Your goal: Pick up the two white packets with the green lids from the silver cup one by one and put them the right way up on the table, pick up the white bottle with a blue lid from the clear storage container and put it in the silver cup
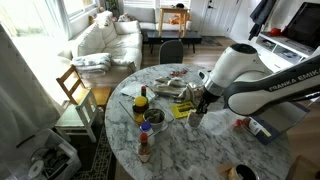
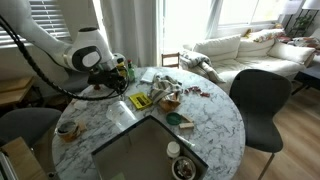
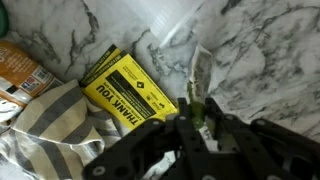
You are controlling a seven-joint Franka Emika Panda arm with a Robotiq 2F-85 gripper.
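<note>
Pincer [image 3: 197, 128] over round, veined marble table [image 1: 205, 148]

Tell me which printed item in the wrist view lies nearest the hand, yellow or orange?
The yellow-and-black card printed THANK YOU, just beside the hand. The orange packet lies farther off, at the view's left edge.

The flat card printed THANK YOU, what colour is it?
Yellow with black lettering; the flat rectangular card shows best in the wrist view.
</note>
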